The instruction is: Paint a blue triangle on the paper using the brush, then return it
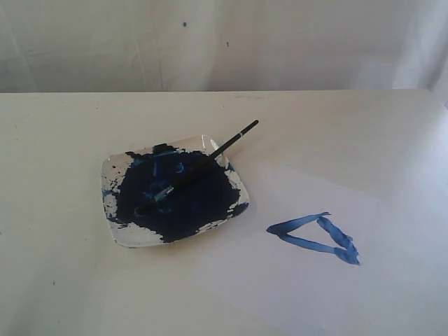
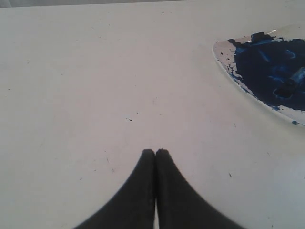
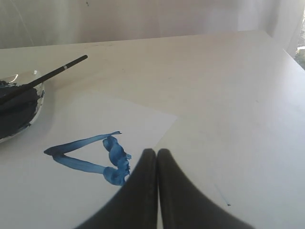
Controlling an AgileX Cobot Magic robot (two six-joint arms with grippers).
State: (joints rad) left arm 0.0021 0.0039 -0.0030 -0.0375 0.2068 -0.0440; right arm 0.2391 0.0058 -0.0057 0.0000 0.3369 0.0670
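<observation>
The blue triangle (image 1: pixel 316 238) is painted on the white paper (image 1: pixel 294 287), right of the dish (image 1: pixel 119 234); the right wrist view shows the blue triangle (image 3: pixel 88 157) on the paper (image 3: pixel 47 200). The black brush (image 1: pixel 210 154) lies with its tip in the dark paint and its handle (image 3: pixel 62 68) sticking out over the dish rim. My left gripper (image 2: pixel 155 151) is shut and empty over bare table, apart from the dish (image 2: pixel 224 52). My right gripper (image 3: pixel 157 152) is shut and empty, held well above the table. Neither arm shows in the exterior view.
The table's far edge (image 1: pixel 224 92) meets a pale wall or curtain behind. In the right wrist view the table's right edge (image 3: pixel 281 47) drops off. A small blue speck (image 3: pixel 228 204) marks the table in the right wrist view.
</observation>
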